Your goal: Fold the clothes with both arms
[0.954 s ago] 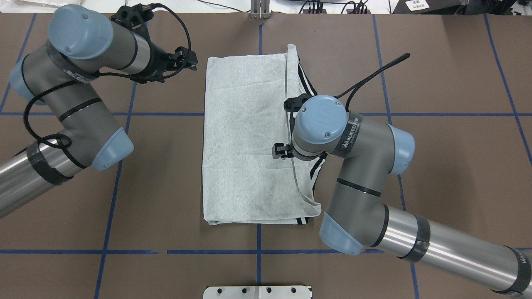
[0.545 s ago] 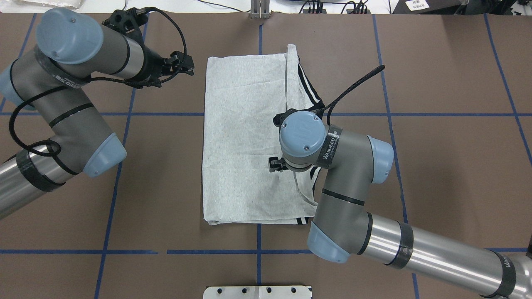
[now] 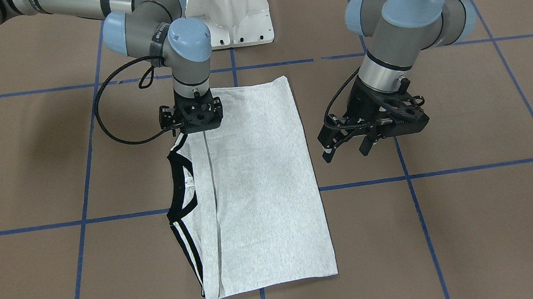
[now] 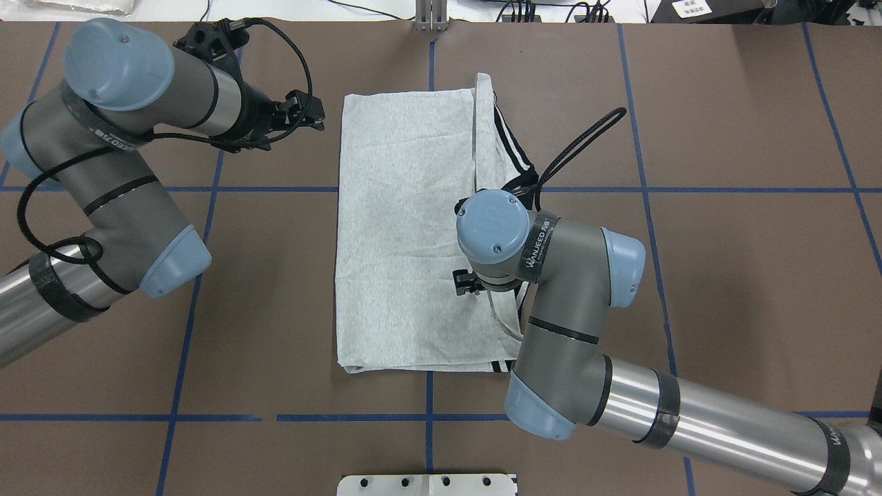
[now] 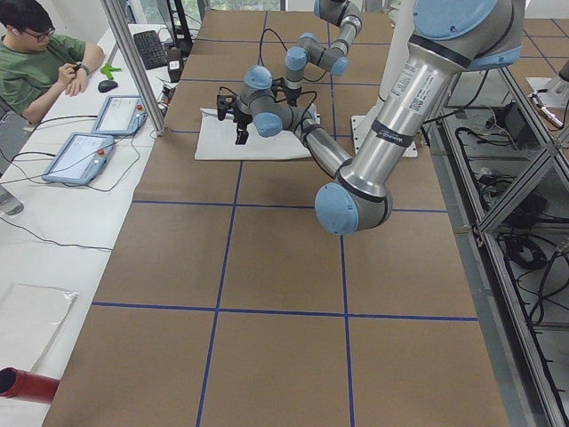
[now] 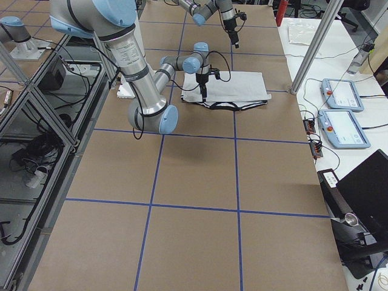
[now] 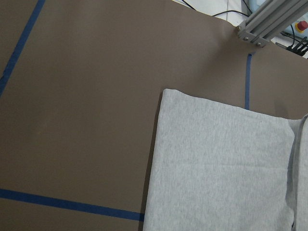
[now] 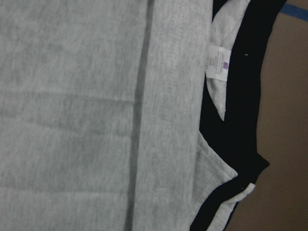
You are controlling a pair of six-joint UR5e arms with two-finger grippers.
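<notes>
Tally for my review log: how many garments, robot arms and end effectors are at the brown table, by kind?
Garments: 1, the grey T-shirt
Robot arms: 2, the left arm and the right arm
End effectors: 2, the left end effector and the right end effector
Total: 5

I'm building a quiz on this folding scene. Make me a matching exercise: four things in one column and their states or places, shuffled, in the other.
Things:
1. left gripper
2. right gripper
3. T-shirt
4. collar trim

States or places:
A. black, along the shirt's edge on the robot's right
B. grey, lying flat as a long folded rectangle
C. open, over bare table beside the shirt
D. pointing straight down over the shirt's collar-side edge

Pairs: 1-C, 2-D, 3-B, 4-A
</notes>
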